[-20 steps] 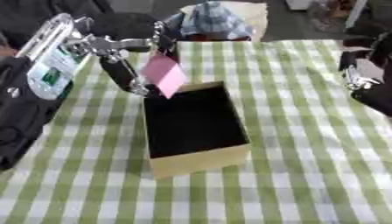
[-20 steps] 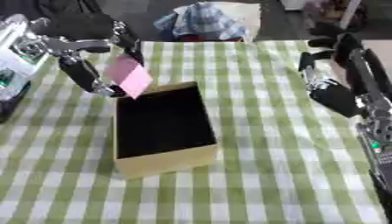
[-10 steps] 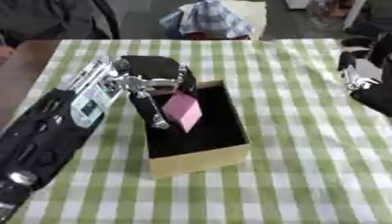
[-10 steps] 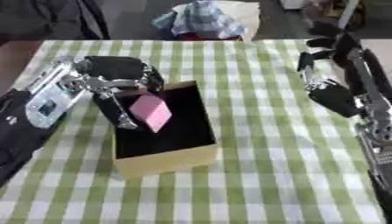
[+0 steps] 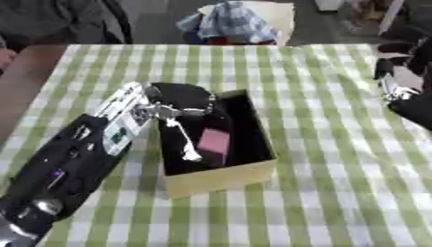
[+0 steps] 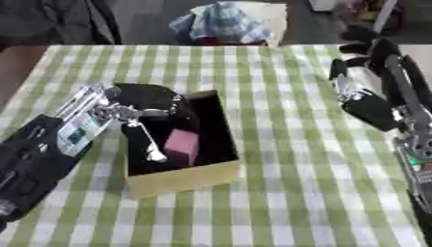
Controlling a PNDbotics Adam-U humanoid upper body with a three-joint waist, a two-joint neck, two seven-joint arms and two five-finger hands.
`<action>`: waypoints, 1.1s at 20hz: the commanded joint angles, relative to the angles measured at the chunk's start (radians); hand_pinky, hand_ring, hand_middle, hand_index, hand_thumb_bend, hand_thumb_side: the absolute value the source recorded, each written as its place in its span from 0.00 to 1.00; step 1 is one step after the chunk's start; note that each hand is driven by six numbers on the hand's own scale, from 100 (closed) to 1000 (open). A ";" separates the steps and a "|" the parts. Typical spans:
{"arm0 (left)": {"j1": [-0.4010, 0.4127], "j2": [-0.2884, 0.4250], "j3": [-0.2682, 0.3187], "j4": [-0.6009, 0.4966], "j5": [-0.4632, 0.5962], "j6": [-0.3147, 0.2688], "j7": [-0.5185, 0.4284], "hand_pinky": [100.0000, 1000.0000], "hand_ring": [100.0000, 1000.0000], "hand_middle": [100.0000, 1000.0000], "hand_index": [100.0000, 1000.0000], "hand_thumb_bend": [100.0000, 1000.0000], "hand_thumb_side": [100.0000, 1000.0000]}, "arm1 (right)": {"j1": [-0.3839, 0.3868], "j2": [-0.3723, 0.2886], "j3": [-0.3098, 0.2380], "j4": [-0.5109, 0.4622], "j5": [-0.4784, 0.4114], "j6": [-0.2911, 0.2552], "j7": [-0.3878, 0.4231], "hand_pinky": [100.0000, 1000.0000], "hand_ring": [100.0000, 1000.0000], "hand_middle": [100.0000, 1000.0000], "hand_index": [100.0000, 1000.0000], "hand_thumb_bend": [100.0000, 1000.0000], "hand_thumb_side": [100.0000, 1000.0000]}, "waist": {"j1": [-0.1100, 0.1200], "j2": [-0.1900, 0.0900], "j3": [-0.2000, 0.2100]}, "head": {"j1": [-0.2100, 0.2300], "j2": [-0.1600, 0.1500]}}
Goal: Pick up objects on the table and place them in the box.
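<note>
A pink block (image 5: 214, 143) sits low inside the open cardboard box (image 5: 223, 176) in the middle of the green checked table. My left hand (image 5: 182, 103) reaches over the box's left wall, with its fingers (image 5: 182, 140) hanging down into the box beside the block. The fingers touch or nearly touch the block; whether they still pinch it is unclear. My right hand (image 6: 358, 94) hovers idle at the table's right edge, fingers relaxed and holding nothing.
A bundle of blue and white cloth (image 5: 229, 21) lies on a stand beyond the table's far edge. Dark clothing (image 5: 50, 19) shows at the far left. The checked cloth (image 5: 320, 202) surrounds the box on all sides.
My left hand has come down from above the box's far corner and lowered the pink block deep into the box. The right hand has stayed put.
</note>
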 commanded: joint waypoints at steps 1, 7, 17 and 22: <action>-0.012 0.038 0.025 -0.042 -0.001 -0.085 -0.080 0.79 0.73 0.74 0.84 0.66 0.58 | -0.013 -0.016 -0.007 -0.008 -0.004 -0.002 0.003 0.69 0.78 0.81 0.92 0.00 0.37 | 0.000 -0.018 0.001 | 0.000 -0.008; 0.032 0.129 0.108 -0.208 0.109 -0.019 -0.020 0.78 0.67 0.67 0.81 0.53 0.52 | -0.008 -0.019 -0.013 -0.006 -0.003 -0.001 -0.002 0.69 0.78 0.81 0.92 0.00 0.37 | 0.002 -0.022 0.016 | -0.007 -0.007; 0.280 0.277 0.390 -0.576 0.545 0.207 0.275 0.78 0.60 0.59 0.79 0.28 0.48 | 0.003 -0.023 -0.023 -0.004 -0.001 0.000 -0.012 0.69 0.78 0.81 0.92 0.00 0.37 | -0.001 -0.022 0.058 | -0.026 -0.006; 0.451 0.248 0.506 -0.602 0.649 0.302 0.481 0.77 0.57 0.57 0.78 0.11 0.62 | 0.007 -0.022 -0.027 -0.003 -0.002 0.001 -0.017 0.69 0.78 0.81 0.92 0.00 0.38 | -0.004 -0.020 0.075 | -0.037 -0.006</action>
